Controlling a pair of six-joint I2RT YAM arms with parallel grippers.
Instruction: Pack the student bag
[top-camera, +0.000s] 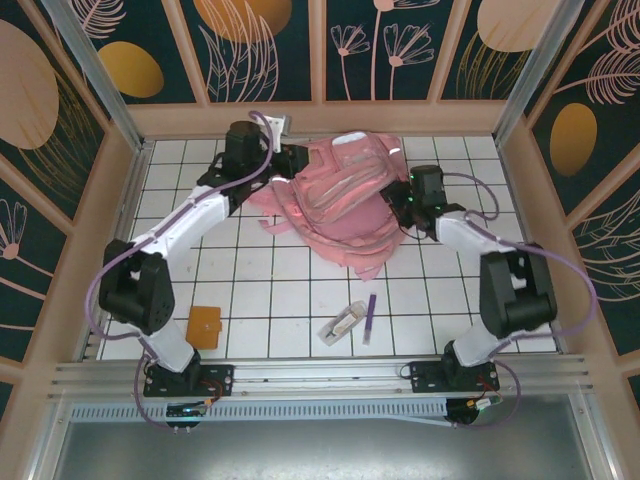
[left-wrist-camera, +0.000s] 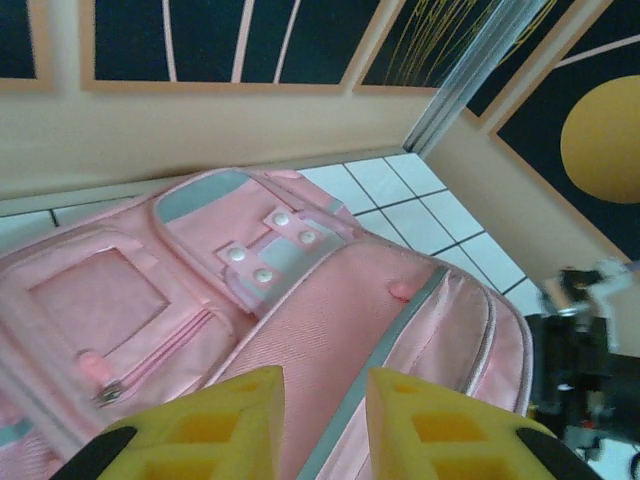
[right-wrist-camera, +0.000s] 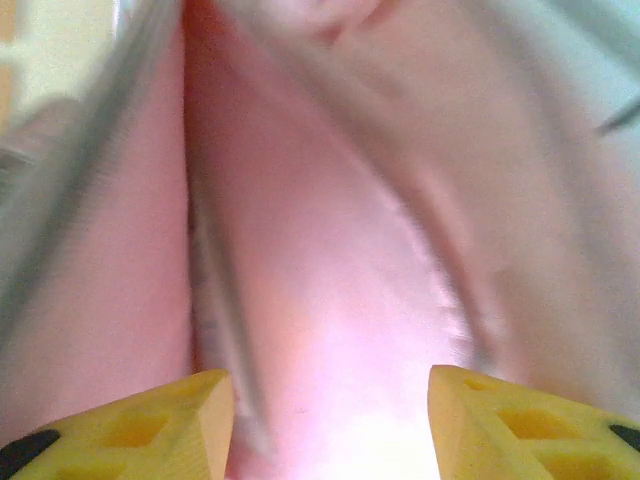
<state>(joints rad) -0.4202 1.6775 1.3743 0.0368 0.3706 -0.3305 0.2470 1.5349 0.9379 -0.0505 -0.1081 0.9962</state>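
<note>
From above we see the bag (top-camera: 340, 200) far-middle on the bench (top-camera: 280, 290); our left pincer (left-wrist-camera: 325, 400) hangs slightly parted over its front, our right pincer (right-wrist-camera: 330, 400) gapes empty against its fabric; its main compartment is already open.

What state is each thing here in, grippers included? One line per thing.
student bag, slumped on the table, front pocket zip looks shut.
purple pen, lying flat, outside the bag.
white item, lying flat beside the pen.
orange flat item, lying apart from the others.
left gripper, open above the bag, empty.
right gripper, open, close against the bag's fabric.
</note>
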